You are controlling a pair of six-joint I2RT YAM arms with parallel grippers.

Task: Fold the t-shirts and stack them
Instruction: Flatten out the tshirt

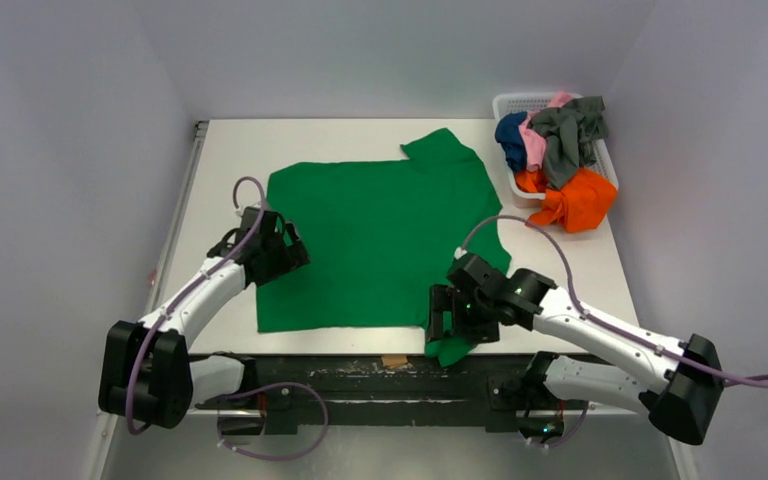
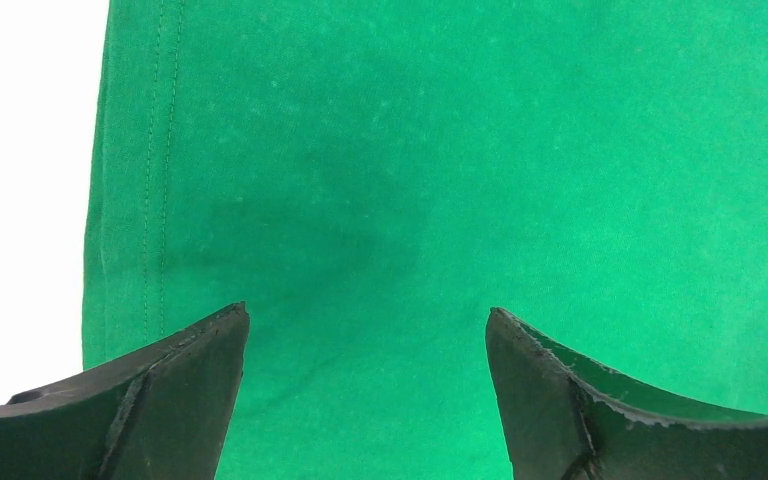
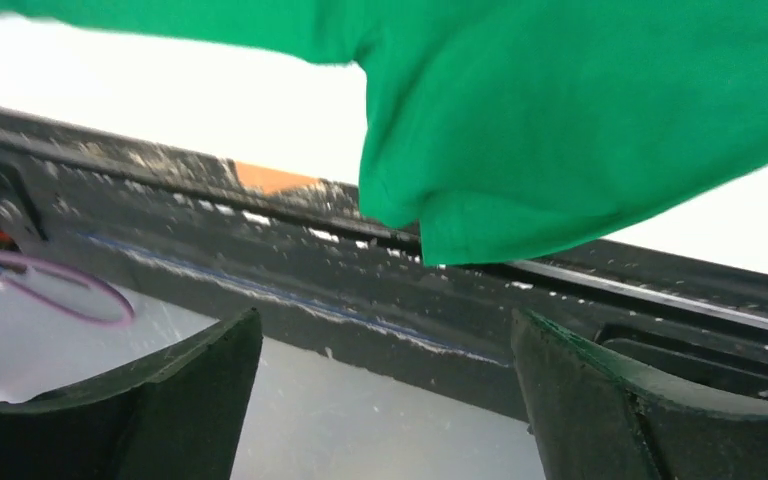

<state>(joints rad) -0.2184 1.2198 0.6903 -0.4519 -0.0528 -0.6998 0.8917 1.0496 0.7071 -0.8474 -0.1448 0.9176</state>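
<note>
While the bright green cloth t-shirt [image 1: 380, 240] lies unfolded, my left gripper [image 2: 368, 320] over its hem and right gripper [image 3: 385, 325] by its near sleeve both gape, with crumpled orange, grey, pink, navy shirts [image 1: 560, 160] unstacked in the white lattice basket [image 1: 508, 103] beyond it.

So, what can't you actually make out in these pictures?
- Top view: the near right sleeve of the bright green cloth t-shirt is partly hidden under the right gripper.
- Top view: the crumpled orange, grey, pink and navy shirts are heaped in the white plastic lattice basket, so their number and whatever lies beneath are hidden.
- Left wrist view: the frame edges cut off all but a patch of the green shirt.
</note>
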